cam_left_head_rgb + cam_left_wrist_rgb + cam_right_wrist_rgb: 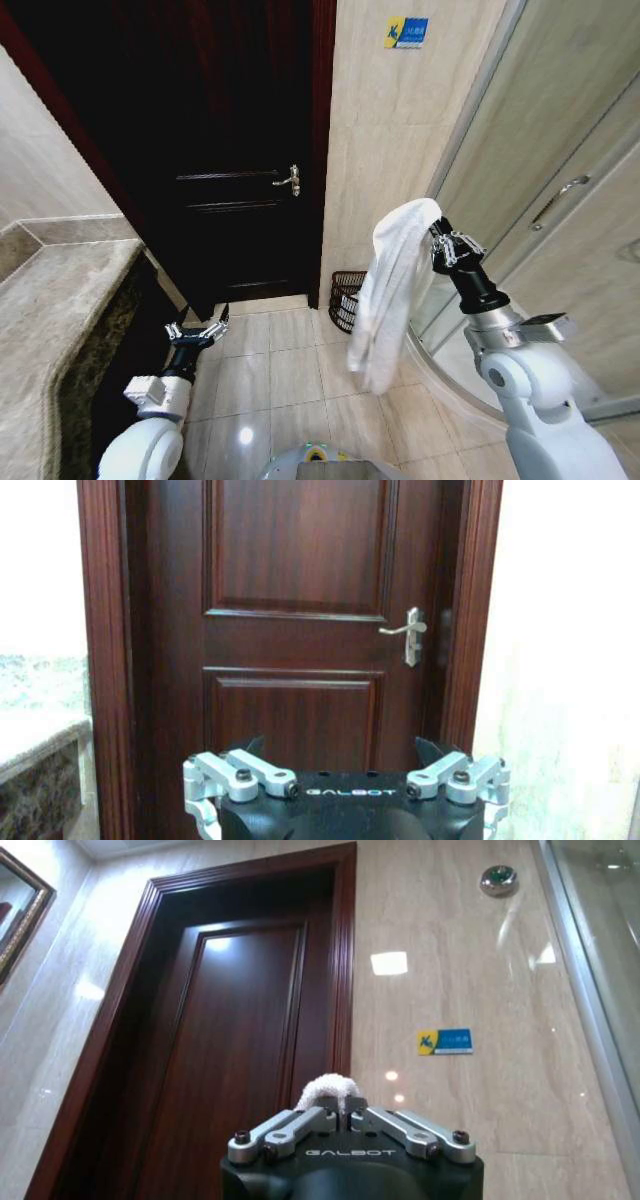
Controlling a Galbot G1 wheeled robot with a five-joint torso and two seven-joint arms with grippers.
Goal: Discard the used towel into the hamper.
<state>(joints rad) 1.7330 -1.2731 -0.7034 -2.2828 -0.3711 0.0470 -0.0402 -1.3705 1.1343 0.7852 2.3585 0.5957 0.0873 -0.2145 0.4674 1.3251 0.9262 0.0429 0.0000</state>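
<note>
A white towel hangs in a long fold from my right gripper, which is shut on its top end at about door-handle height. In the right wrist view a tuft of the towel pokes up between the closed fingers. The hamper, a dark open-weave basket, stands on the floor by the wall beside the door, partly hidden behind the hanging towel. My left gripper is held low on the left, open and holding nothing, and it faces the door.
A dark wooden door with a metal handle is shut ahead. A stone counter runs along the left. A glass shower enclosure with a curved base fills the right. Tiled floor lies between.
</note>
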